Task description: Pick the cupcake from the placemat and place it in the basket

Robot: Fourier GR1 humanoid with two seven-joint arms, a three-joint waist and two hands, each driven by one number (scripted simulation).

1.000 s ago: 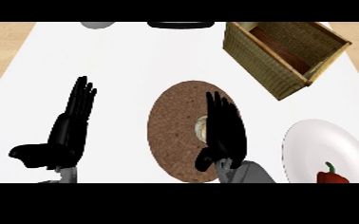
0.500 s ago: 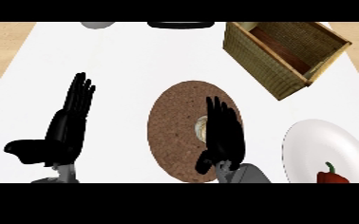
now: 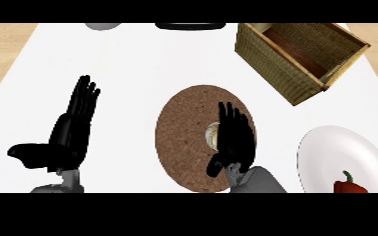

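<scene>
Black fingers of my right hand (image 3: 235, 139) extend straight over the brown cork placemat (image 3: 193, 130), released and grasping nothing. The cupcake (image 3: 212, 134) sits on the placemat directly beside the hand's left edge; only a pale sliver shows, the rest hidden under my palm. I cannot tell whether the hand touches it. My left hand (image 3: 70, 130) rests open at the lower left on the white counter (image 3: 133, 65), fingers straight and pointing up the view, thumb out to the left, holding nothing. The woven basket (image 3: 299, 60) stands at the upper right, well apart from the placemat. A white plate (image 3: 325, 150) at the lower right edge carries a red pepper (image 3: 350, 184).
</scene>
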